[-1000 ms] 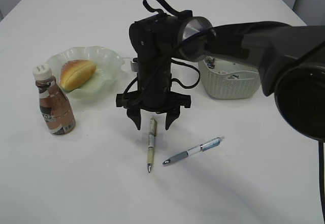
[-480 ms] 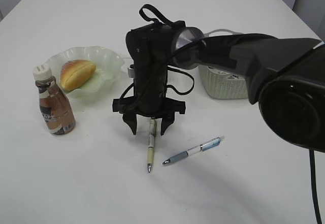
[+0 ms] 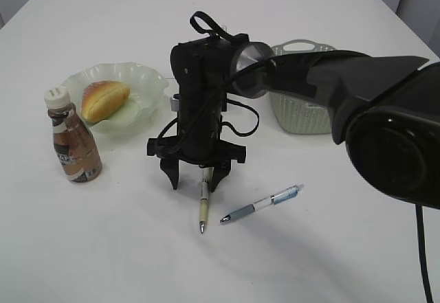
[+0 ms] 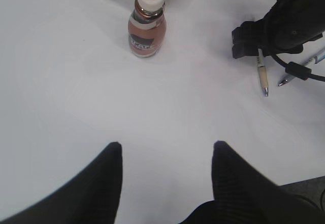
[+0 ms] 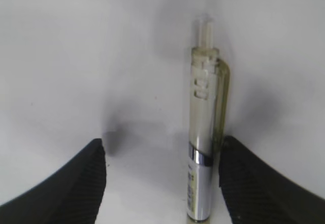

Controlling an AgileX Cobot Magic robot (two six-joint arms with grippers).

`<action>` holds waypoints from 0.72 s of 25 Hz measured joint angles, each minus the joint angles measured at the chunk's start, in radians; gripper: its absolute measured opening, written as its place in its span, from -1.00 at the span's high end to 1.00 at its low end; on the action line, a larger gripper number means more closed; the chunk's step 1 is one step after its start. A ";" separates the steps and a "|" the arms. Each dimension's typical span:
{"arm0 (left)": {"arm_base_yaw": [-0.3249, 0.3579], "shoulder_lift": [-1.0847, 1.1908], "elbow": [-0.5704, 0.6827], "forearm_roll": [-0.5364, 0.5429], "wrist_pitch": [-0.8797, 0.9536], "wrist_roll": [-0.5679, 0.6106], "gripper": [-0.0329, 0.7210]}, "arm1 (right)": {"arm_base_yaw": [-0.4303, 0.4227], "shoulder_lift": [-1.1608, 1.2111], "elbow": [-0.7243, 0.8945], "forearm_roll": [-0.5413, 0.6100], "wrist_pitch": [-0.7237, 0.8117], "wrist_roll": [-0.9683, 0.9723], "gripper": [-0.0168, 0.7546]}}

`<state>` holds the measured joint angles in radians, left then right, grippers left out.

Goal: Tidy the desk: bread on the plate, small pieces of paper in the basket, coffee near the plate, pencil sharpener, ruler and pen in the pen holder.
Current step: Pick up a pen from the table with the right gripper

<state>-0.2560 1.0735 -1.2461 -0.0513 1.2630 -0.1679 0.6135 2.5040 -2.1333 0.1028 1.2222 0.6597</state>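
Black cabled arm (image 3: 323,76), ribbed gripper (image 3: 194,178)

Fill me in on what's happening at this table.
The right hand is down at the table with its jaws open around the upper end of a beige pen, which lies flat, not yet gripped. A second, blue pen lies beside it. The bread sits on the plate, the coffee stands upright next to it, and the basket sits behind the arm. The left hand hangs open over bare table, holding nothing.
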 joint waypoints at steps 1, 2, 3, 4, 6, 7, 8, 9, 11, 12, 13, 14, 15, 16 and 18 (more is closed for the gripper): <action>0.000 0.000 0.000 0.000 0.000 0.000 -0.16 | 0.000 0.000 0.000 -0.004 0.000 -0.002 -0.45; 0.000 0.000 0.000 0.000 0.000 0.000 -0.15 | 0.000 0.000 0.000 -0.006 0.000 -0.004 -0.45; 0.000 0.000 0.000 0.000 0.000 0.000 -0.14 | 0.000 0.000 0.000 -0.006 0.000 -0.013 -0.45; 0.000 0.000 0.000 0.000 0.000 0.000 -0.14 | 0.000 0.000 0.000 -0.006 0.000 -0.021 -0.45; 0.000 0.000 0.000 0.000 0.000 0.000 -0.13 | 0.000 0.000 0.000 -0.008 0.000 -0.040 -0.45; 0.000 0.000 0.000 0.002 0.000 0.000 -0.12 | 0.000 0.000 0.000 -0.008 0.000 -0.049 -0.45; 0.000 0.000 0.000 0.002 0.000 0.000 -0.12 | 0.000 0.000 0.000 -0.008 0.000 -0.056 -0.45; 0.000 0.000 0.000 0.004 0.000 0.000 -0.12 | 0.000 0.000 0.000 -0.008 0.000 -0.060 -0.45; 0.000 0.000 0.000 0.004 0.000 0.000 -0.12 | 0.000 0.000 0.000 -0.010 0.000 -0.070 -0.45; 0.000 0.000 0.000 0.006 0.000 0.000 -0.12 | 0.000 0.000 0.000 -0.015 0.000 -0.073 -0.45; 0.000 0.000 0.000 0.006 0.000 0.000 -0.12 | 0.000 0.000 0.000 -0.020 0.000 -0.078 -0.45; 0.000 0.000 0.000 0.006 0.000 0.000 -0.12 | 0.000 0.000 0.000 -0.027 0.000 -0.081 -0.45; 0.000 0.000 0.000 0.006 0.000 0.000 -0.12 | 0.000 0.000 0.000 -0.033 0.000 -0.083 -0.45; 0.000 0.000 0.000 0.006 0.000 0.000 -0.12 | 0.000 0.000 0.000 -0.039 0.000 -0.083 -0.45; 0.000 0.000 0.000 0.006 0.000 0.000 -0.12 | 0.000 0.000 0.000 -0.044 0.000 -0.085 -0.45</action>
<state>-0.2560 1.0735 -1.2461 -0.0455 1.2630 -0.1679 0.6135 2.5040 -2.1333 0.0593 1.2222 0.5745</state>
